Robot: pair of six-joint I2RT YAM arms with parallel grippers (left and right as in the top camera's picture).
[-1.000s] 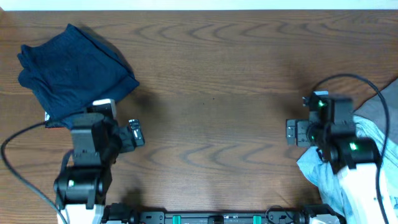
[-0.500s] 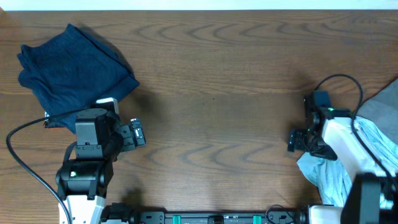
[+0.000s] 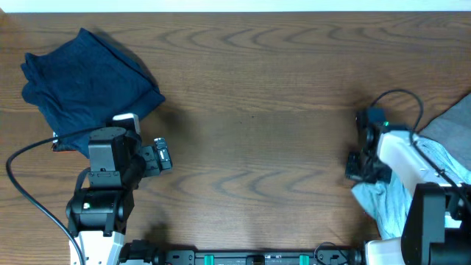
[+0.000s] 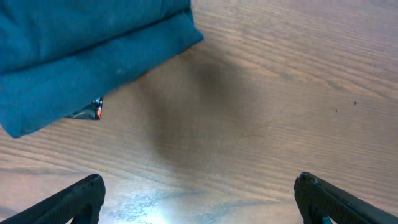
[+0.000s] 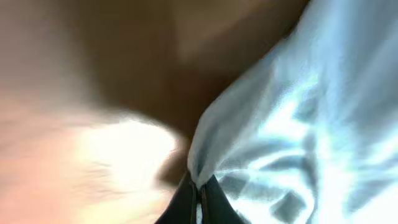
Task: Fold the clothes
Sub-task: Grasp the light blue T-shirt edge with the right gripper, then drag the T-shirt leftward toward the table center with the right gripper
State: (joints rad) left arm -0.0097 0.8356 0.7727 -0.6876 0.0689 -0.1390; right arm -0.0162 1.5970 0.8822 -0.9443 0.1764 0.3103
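Right gripper [image 5: 198, 198]: you've got it pinched tight on an edge fold of the pale blue garment [image 5: 292, 124], low against the surface [image 3: 257, 110]. The wrist view is blurry, but the fingertips read as closed on cloth.
Left gripper [image 4: 199, 190]: spread wide with nothing between the fingers, hovering over bare wood just beside the dark blue garment [image 3: 85, 77].
Dark blue garment: it lies folded at the far left, and that one looks done to me.
Pale blue garment: it's bunched in a heap at the near right edge, with a grey cloth [image 3: 455, 125] just behind it.
Step in hand: by my read, you're picking the next piece out of the pile.
Next move: drag it toward the open middle and spread it flat. Bring the left gripper across for a second corner, or the cloth will likely trail in a clump.
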